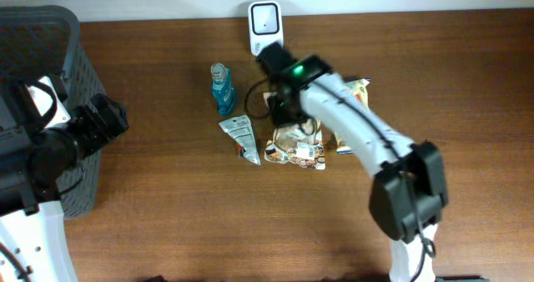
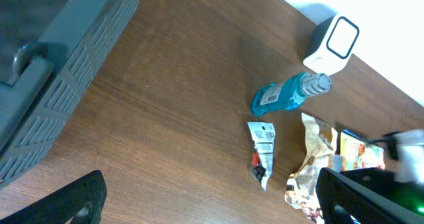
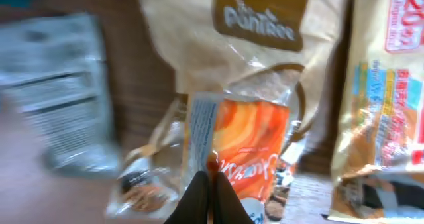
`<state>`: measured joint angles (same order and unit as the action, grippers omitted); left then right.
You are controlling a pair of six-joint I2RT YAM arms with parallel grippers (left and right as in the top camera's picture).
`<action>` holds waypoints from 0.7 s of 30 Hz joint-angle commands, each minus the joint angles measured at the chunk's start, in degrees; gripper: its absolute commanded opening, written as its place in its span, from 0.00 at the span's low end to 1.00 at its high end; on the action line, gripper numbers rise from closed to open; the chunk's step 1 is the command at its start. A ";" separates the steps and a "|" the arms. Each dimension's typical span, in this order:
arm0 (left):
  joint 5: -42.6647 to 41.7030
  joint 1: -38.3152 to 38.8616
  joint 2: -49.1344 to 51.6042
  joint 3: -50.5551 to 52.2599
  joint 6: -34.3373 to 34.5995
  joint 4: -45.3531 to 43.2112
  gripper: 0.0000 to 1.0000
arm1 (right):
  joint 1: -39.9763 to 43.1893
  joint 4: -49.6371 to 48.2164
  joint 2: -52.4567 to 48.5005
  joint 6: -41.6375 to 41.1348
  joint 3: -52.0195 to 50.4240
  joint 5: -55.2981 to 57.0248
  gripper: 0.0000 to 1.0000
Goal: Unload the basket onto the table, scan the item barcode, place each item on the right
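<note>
Grey basket — left on wooden table

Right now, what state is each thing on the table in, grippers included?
Left gripper: open, empty.
Right gripper: shut, tips against the orange packet; a grip is not certain.
Blue bottle: standing upright, cap on.
Silver sachet: lying flat.
Tan snack bag: crumpled, lying flat.
Scanner: standing upright.
</note>
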<state>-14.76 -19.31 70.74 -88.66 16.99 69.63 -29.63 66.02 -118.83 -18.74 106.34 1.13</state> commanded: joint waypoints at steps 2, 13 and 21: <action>-0.48 -0.31 -0.02 0.13 0.55 0.04 0.99 | 8.46 0.68 3.26 9.73 0.83 -30.45 0.04; -0.48 -0.31 -0.02 0.13 0.55 0.04 0.99 | 17.22 -16.63 2.95 9.40 -24.24 -55.84 0.04; -0.48 -0.31 -0.02 0.13 0.55 0.04 0.99 | 25.18 -12.72 3.41 5.84 -26.62 -33.24 0.14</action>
<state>-14.76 -19.31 70.74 -88.66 16.99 69.60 -6.37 51.51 -116.36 -11.94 79.15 -40.97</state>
